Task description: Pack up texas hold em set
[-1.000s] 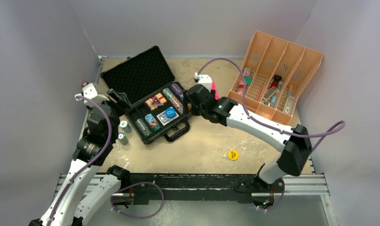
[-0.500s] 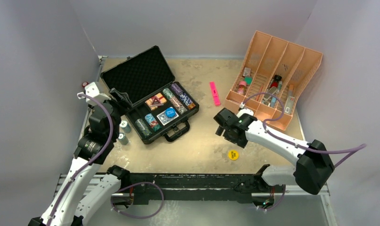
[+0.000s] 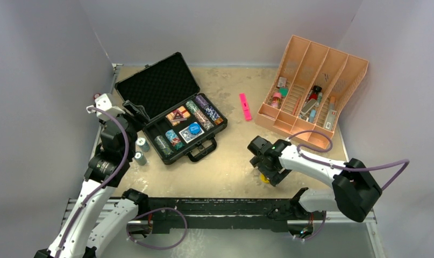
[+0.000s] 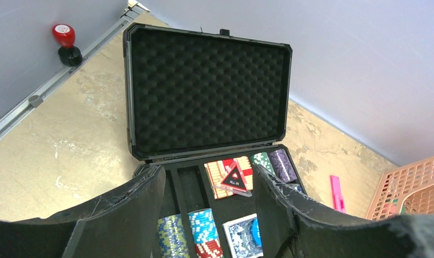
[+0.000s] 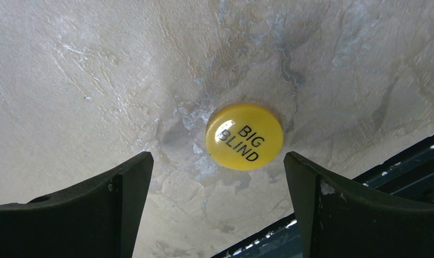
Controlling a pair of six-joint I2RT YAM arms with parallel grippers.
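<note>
The black case (image 3: 162,88) lies open at the far left of the tabletop (image 3: 225,161), its foam-lined lid (image 4: 204,91) raised, chips (image 4: 203,226) and card decks (image 4: 236,236) in its compartments. A yellow BIG BLIND disc (image 5: 244,136) lies near-right, beneath the spread right fingers (image 5: 118,204). Left fingers (image 4: 134,209): spread, empty.

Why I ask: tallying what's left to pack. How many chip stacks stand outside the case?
2. One chip stack stands just left of the case; the second stack sits nearer the arms. Others may be hidden.
</note>
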